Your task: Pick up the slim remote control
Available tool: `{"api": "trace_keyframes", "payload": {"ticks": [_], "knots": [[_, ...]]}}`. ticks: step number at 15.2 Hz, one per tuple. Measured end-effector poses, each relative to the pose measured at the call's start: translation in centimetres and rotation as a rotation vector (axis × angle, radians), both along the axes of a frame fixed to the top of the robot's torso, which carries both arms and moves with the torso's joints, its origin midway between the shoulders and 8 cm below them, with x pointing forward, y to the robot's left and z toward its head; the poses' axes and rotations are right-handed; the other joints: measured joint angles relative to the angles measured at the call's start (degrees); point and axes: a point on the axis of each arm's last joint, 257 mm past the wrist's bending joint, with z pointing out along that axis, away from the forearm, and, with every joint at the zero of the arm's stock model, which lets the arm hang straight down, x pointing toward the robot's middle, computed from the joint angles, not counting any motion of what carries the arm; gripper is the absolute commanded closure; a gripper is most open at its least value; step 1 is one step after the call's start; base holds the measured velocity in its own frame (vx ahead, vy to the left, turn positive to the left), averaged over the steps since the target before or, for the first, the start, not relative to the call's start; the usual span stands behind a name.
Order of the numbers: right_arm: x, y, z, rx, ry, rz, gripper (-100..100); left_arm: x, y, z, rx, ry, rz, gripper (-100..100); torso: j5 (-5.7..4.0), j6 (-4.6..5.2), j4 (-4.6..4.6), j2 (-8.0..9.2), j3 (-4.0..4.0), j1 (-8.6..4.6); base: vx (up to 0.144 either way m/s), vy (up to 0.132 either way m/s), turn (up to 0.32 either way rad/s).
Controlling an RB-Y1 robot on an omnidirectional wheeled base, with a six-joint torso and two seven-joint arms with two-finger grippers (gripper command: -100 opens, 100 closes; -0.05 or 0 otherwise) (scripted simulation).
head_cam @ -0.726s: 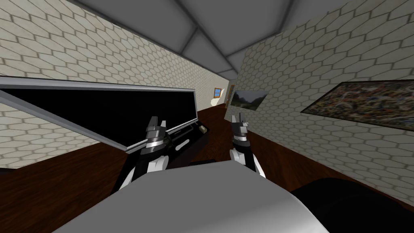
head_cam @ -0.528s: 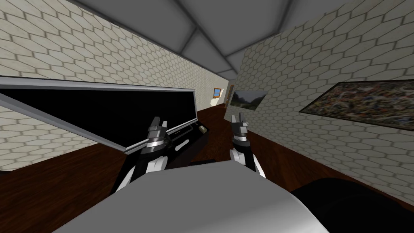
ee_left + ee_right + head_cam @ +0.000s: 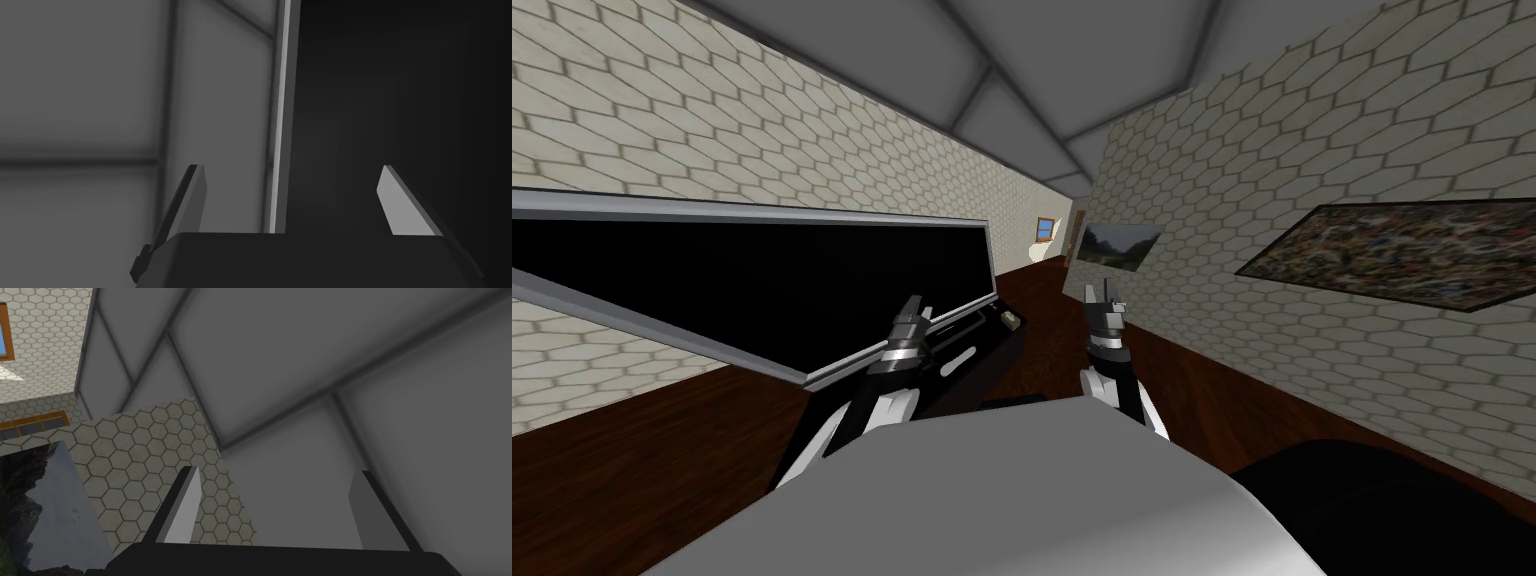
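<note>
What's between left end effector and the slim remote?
Head view: no object, just bare dark stand top between the left end effector and the white remote.

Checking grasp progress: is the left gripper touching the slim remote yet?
Apart. Left wrist view: the left gripper stands open and bare, aimed at the TV's edge; head view shows the remote lying lower on the stand.

You have a dark low stand (image 3: pixel 998 362) just to the right of the left gripper (image 3: pixel 914 306), resting on the dark wood floor (image 3: pixel 662 470). On its top lies a slim white remote (image 3: pixel 958 361), just right of that gripper's body. Beyond the gripper, at the stand's far end, sits a small tan object (image 3: pixel 1009 320). The big black screen (image 3: pixel 762 280) runs along the top, right beside the gripper.
</note>
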Motion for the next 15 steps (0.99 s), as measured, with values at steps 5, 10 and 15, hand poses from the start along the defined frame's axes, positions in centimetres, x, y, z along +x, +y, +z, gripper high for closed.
{"api": "trace_keyframes", "payload": {"ticks": [5,10,15], "knots": [[0.0,0.0,0.0,0.000,0.000,0.000,0,2.1,2.1,-4.4,-0.027,0.138,0.003,-100,0.00,0.01,0.00,-0.01,-0.01,-0.01,0.010,-0.013,-0.079],[0.0,0.0,0.0,0.000,0.000,0.000,0,3.9,4.7,-9.1,-0.072,0.279,0.023,-100,0.00,0.00,-0.01,-0.03,-0.02,-0.01,0.014,-0.013,-0.090],[0.0,0.0,0.0,0.000,0.000,0.000,0,4.7,7.3,-14.1,-0.130,0.419,0.057,-100,0.00,-0.01,-0.01,-0.03,-0.02,-0.01,0.014,-0.011,-0.080]]}}
